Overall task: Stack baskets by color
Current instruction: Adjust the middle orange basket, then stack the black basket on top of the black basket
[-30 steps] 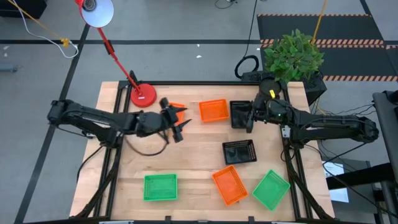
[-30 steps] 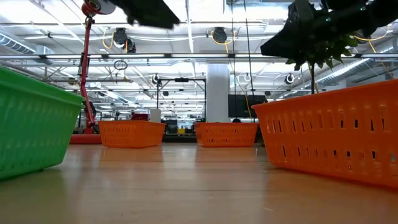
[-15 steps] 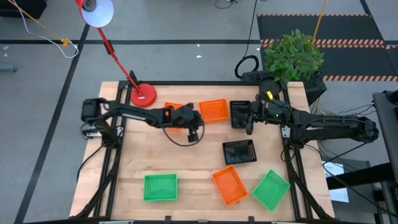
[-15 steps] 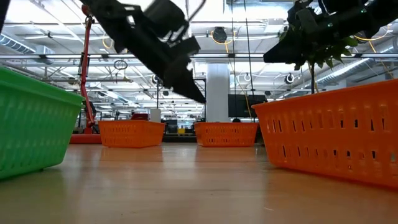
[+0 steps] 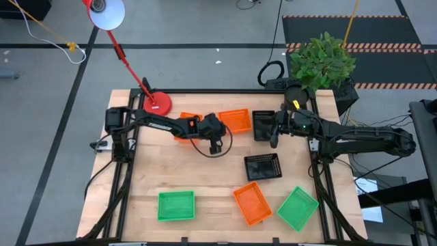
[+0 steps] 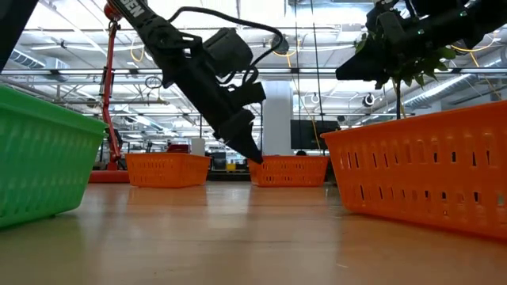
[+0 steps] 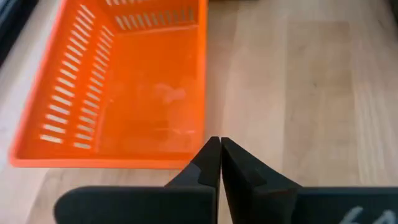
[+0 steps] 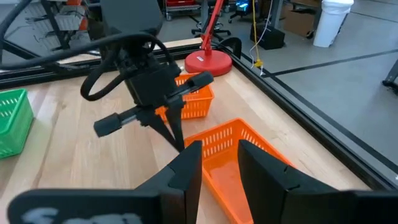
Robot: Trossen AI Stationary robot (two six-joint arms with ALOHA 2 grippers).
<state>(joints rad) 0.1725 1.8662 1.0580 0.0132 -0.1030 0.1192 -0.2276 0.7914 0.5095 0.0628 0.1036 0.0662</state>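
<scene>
Baskets, plastic, mesh-sided, shallow, rectangular. Judged light, fairly stiff at the rim, slightly springy in the slotted walls, smooth enough to slide on the wooden table (image 5: 205,181). Best taken by pinching one wall near the middle of a side, one finger inside and one outside; a corner hold would likely tilt it.

Locations, left to right, high view:
- Green basket (image 5: 176,205), near edge, lying alone.
- Small orange basket (image 5: 183,120), far side, just right of the red lamp base (image 5: 158,104), partly under the left arm.
- Orange basket (image 5: 235,121), far side, centre.
- Orange basket, near edge (image 5: 250,203), tilted.
- Black basket, far (image 5: 262,124), beside the right gripper.
- Black basket, middle (image 5: 263,166).
- Green basket, right (image 5: 298,208), near edge, tilted.

Left gripper (image 5: 216,145): fingers pressed together, holding nothing; in its wrist view the tips sit at the near corner of an orange basket, outside its wall. Whether they touch it, cannot tell.

Right gripper (image 5: 274,128): at the far black basket, fingers parted in its wrist view; a grip on the basket cannot be confirmed.

Change from one second ago: the left arm has swung right from beside the lamp base to the centre orange basket, and its fingers have gone from spread to closed. Right arm and all baskets unmoved.
</scene>
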